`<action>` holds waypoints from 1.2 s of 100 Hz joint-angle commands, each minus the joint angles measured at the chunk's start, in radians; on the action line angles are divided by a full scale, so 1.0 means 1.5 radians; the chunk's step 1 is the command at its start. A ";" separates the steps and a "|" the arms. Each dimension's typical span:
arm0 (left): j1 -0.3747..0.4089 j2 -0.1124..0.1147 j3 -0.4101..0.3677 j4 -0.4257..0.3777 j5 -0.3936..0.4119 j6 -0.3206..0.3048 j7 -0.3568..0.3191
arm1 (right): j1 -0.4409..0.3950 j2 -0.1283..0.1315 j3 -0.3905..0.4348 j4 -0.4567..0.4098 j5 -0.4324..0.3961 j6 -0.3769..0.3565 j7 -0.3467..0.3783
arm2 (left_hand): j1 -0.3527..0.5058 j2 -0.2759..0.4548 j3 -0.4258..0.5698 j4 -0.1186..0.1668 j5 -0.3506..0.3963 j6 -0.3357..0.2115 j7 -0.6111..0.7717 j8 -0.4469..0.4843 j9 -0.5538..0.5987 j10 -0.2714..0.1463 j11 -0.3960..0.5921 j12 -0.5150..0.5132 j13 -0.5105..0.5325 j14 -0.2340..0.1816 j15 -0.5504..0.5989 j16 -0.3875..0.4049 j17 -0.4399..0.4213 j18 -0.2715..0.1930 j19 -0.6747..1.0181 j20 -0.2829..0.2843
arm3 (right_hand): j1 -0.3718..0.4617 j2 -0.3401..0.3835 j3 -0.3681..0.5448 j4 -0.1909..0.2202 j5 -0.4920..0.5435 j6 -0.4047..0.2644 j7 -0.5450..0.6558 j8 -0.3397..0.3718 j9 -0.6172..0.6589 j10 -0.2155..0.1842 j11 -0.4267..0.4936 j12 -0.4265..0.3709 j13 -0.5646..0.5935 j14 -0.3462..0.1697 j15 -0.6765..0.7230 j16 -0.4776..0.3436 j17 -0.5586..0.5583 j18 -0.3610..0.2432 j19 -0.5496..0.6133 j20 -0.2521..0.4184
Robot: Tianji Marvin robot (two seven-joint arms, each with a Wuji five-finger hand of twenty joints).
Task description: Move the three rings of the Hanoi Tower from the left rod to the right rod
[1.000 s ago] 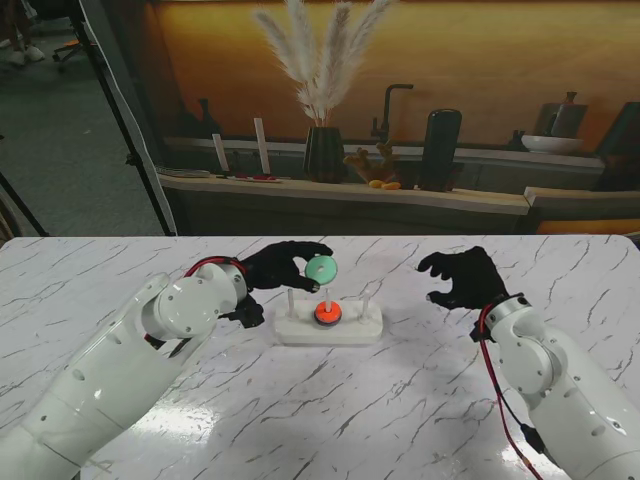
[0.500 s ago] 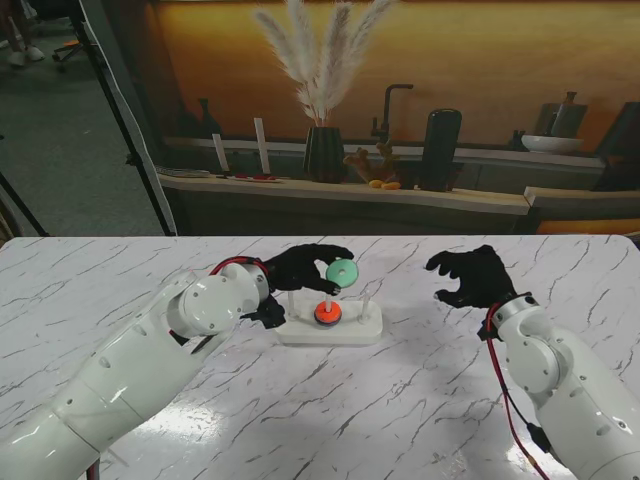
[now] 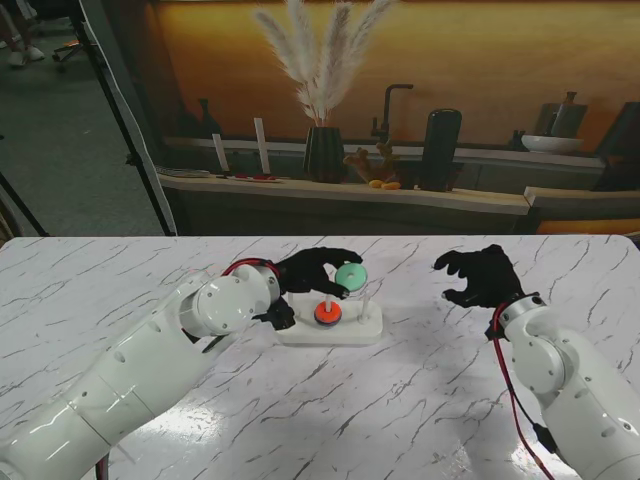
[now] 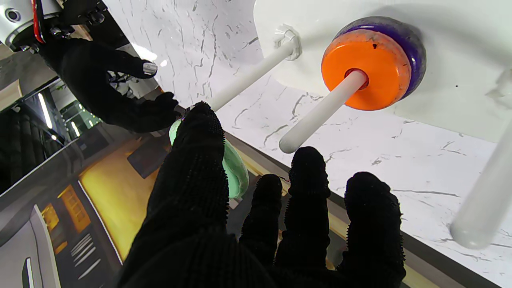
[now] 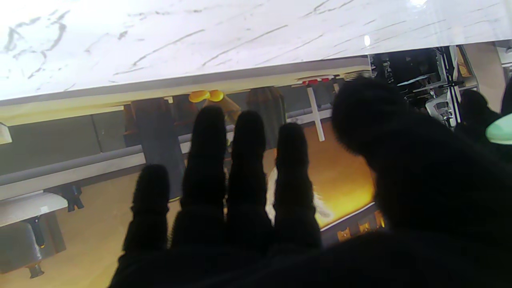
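A white Hanoi Tower base [image 3: 330,327] with three upright rods is seen on a marbled worktop [image 3: 400,400] from the stand's view. An orange ring [image 3: 327,313] is stacked on a purple ring [image 4: 414,48] on the middle rod [image 4: 320,116]. A small green ring [image 3: 349,275] is pinched edge-on between thumb and forefinger of the black-gloved left hand [image 3: 315,272], raised in the air near the top of the right rod [image 3: 365,297]; the remaining fingers are loosely extended. The left rod [image 4: 484,192] is seen bare. The right hand [image 3: 480,277] is held above the worktop, well apart from the tower, with fingers spread and curled and nothing grasped.

Several risks are judged from here. The ring's hole could miss the rod tip, since the ring is tilted rather than level, and the rod could be struck by its rim. The light base could be pushed or tipped by such contact. The ring could also slip from so narrow a pinch and roll across the worktop.
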 commanded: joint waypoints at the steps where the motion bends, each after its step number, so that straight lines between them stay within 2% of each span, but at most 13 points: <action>1: -0.004 -0.007 0.007 0.007 -0.004 -0.011 -0.007 | -0.005 -0.002 0.001 -0.001 -0.001 0.003 -0.003 | 0.046 0.098 0.049 0.016 0.080 -0.064 0.075 0.040 0.011 -0.006 0.007 0.004 0.014 -0.003 0.014 0.014 0.007 0.030 0.035 0.015 | 0.008 0.003 0.010 0.028 0.004 -0.001 0.005 0.010 0.006 -0.013 0.012 0.005 0.011 -0.010 0.007 0.005 -0.004 0.208 0.014 0.011; 120: -0.043 -0.030 0.070 0.052 -0.029 -0.008 0.003 | -0.018 0.006 0.023 -0.007 -0.041 0.021 0.001 | 0.046 0.100 0.045 0.017 0.077 -0.066 0.074 0.039 0.009 -0.006 0.006 0.004 0.011 -0.002 0.011 0.014 0.005 0.030 0.033 0.019 | 0.020 0.001 0.017 0.029 0.000 -0.005 0.008 0.007 0.004 -0.015 0.011 0.003 0.013 -0.010 0.005 0.003 -0.003 0.207 0.017 0.008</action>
